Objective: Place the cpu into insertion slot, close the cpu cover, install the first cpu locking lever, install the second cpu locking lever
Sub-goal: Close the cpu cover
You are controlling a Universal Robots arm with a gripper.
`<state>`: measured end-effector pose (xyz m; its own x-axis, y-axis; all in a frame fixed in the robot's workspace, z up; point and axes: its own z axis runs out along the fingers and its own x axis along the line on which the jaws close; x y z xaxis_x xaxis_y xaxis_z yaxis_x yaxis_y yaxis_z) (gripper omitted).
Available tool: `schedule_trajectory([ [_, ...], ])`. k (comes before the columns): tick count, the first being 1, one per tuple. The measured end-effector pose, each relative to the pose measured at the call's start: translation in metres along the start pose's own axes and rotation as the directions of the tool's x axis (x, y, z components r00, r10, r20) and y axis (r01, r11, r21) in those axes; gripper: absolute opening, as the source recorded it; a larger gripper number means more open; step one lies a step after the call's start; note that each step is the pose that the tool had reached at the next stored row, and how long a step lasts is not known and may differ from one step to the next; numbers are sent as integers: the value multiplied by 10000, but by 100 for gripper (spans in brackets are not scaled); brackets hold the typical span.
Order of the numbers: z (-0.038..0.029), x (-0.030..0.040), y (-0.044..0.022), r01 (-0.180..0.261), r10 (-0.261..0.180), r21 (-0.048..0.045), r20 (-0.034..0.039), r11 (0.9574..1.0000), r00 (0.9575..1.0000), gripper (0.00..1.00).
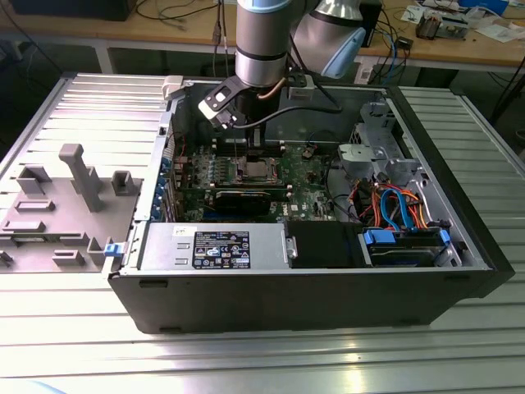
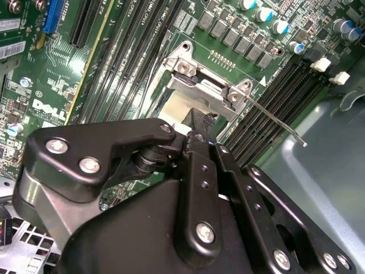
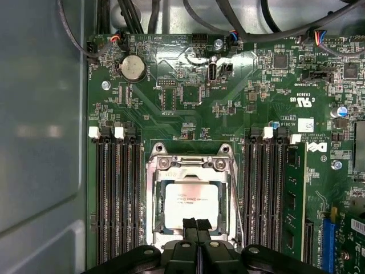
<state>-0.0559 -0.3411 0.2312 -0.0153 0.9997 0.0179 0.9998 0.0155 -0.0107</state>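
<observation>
In the first wrist view the cpu [image 3: 188, 200], silver-grey topped, lies in the insertion slot [image 3: 149, 171] on the green motherboard. The silver cpu cover [image 3: 191, 173] lies flat around it, its window framing the chip. My gripper [image 3: 197, 224] is shut with nothing between its black fingers [image 3: 190, 227], and their tips hover over the chip's near edge. A thin wire locking lever [image 3: 237, 211] runs along one side of the slot. In the second wrist view a lever [image 2: 274, 121] sticks out from the slot's hinge, beyond the gripper [image 2: 197, 123]. In the exterior view the arm stands over the slot [image 1: 250, 171].
Long black memory slots [image 3: 120, 200] flank the socket on both sides, and a round coin battery [image 3: 132, 67] sits further off. The open computer case [image 1: 303, 291] holds a power supply [image 1: 213, 246] and drive bays with blue and orange cables [image 1: 402, 222]. A grey fixture [image 1: 66, 197] lies at the exterior view's left.
</observation>
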Motion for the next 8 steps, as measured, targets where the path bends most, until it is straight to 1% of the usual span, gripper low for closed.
schedule_trajectory([
  [8,4,0,-3,0,0,0,0,10000,10000,11],
])
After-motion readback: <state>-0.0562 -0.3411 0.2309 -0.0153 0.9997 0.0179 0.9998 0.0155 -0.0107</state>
